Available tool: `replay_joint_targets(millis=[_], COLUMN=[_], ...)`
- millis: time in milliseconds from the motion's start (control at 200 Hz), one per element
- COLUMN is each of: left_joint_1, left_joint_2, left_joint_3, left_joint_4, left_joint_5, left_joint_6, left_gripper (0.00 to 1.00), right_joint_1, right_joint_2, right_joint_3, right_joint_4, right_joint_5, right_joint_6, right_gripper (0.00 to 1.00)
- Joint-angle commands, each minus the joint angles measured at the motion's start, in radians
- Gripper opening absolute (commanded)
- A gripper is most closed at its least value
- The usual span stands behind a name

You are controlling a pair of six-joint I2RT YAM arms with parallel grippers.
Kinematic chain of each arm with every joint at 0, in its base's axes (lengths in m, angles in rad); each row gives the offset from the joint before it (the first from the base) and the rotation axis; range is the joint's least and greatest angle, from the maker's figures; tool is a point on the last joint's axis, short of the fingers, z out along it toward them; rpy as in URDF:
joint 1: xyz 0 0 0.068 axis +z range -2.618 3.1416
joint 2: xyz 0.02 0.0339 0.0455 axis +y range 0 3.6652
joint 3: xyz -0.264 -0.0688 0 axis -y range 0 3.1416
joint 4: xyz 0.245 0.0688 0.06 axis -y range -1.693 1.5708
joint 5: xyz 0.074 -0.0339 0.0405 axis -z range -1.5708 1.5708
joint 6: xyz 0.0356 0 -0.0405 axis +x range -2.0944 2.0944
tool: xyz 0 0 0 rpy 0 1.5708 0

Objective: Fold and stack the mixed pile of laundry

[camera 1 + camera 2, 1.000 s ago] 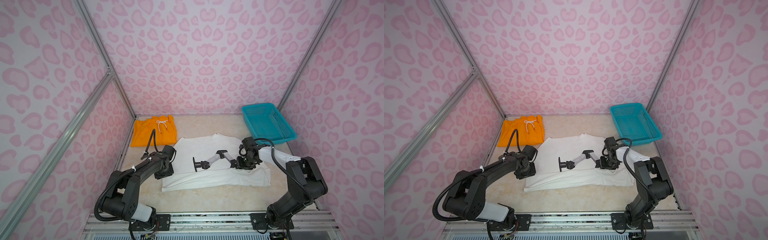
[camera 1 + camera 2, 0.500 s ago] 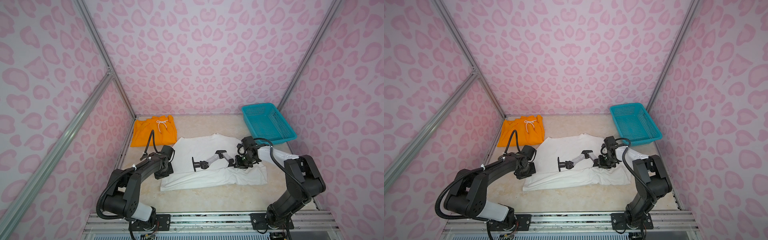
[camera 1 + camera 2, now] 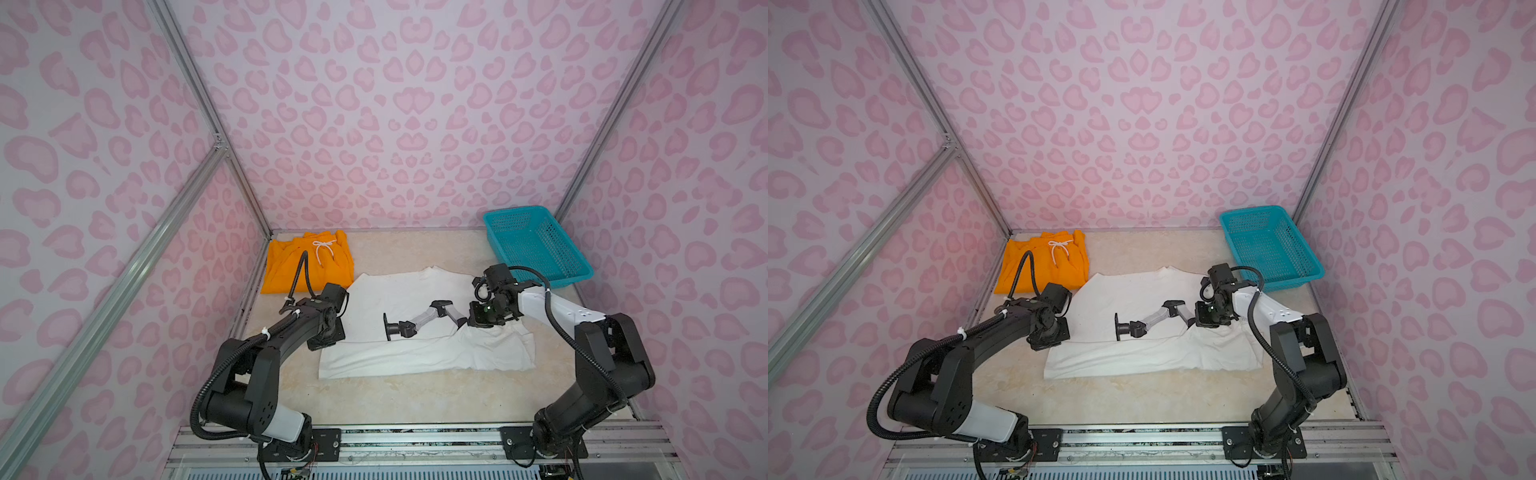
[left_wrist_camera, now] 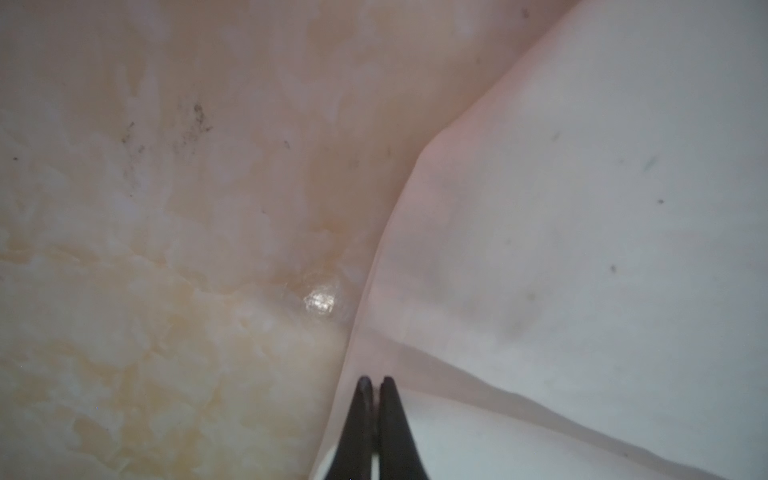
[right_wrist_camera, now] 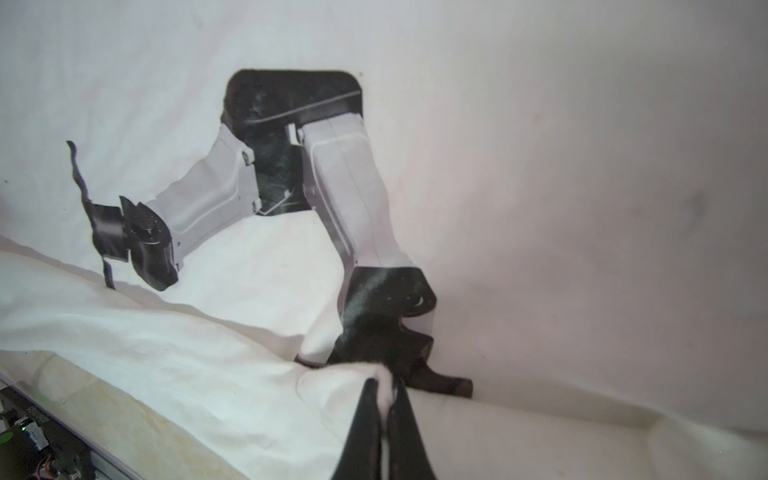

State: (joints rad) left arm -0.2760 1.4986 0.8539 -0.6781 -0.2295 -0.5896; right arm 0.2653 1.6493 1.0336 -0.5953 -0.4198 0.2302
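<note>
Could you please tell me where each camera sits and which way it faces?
Top views: high above the robot's base, looking down at the table, T-shirt, shorts and basket; left arm and right arm show whole.
Left wrist: on that arm, low, facing the T-shirt's edge and bare table; only the shut left gripper shows.
Right wrist: on its arm, facing the print; only the right gripper shows, shut on a T-shirt fold.
Shared: the print appears in both top views and the right wrist view.

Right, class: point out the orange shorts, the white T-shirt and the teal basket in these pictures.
orange shorts point(image 3: 336, 266), in a top view, on plain fabric of one leg.
white T-shirt point(image 3: 415, 291), in a top view, on plain cloth of the chest.
teal basket point(image 3: 573, 279), in a top view, on its near wall.
</note>
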Motion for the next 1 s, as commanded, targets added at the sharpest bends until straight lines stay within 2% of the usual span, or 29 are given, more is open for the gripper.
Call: replay_joint_targets(millis=[0,215,300,375,480,575,735,880,995], left_joint_1=[0.000,0.000,0.001,0.001,0.001,0.000,-0.019,-0.086,-0.146], left_joint_2=[0.007,0.006,0.007,0.005,-0.008,-0.035,-0.095,-0.129,-0.167], left_joint_3=[0.024,0.032,0.033,0.038,0.054,0.079,0.126,0.112,0.040], left_joint_4=[-0.009,-0.015,-0.022,-0.042,-0.070,-0.088,-0.106,-0.076,-0.012], left_joint_5=[-0.028,-0.028,-0.034,-0.046,-0.063,-0.052,-0.040,0.036,0.132], left_joint_6=[0.013,0.017,0.016,0.009,0.002,0.016,0.056,0.089,0.062], left_gripper=[0.03,0.03,0.03,0.06,0.15,0.24,0.28,0.28,0.27], right_joint_1=[0.008,0.054,0.077,0.095,0.092,0.071,-0.027,-0.144,-0.176], right_joint_2=[0.037,0.164,0.214,0.203,0.103,-0.025,-0.185,-0.245,-0.284], right_joint_3=[0.048,0.181,0.223,0.226,0.181,0.116,0.024,-0.117,-0.246], right_joint_4=[-0.001,0.007,-0.003,-0.002,0.020,0.032,-0.051,-0.072,-0.032], right_joint_5=[-0.014,-0.023,0.023,0.145,0.300,0.386,0.500,0.402,0.337], right_joint_6=[-0.044,-0.058,-0.042,-0.013,0.031,0.057,0.160,0.219,0.287], right_gripper=[0.00,0.00,0.13,0.25,0.41,0.50,0.50,0.43,0.39])
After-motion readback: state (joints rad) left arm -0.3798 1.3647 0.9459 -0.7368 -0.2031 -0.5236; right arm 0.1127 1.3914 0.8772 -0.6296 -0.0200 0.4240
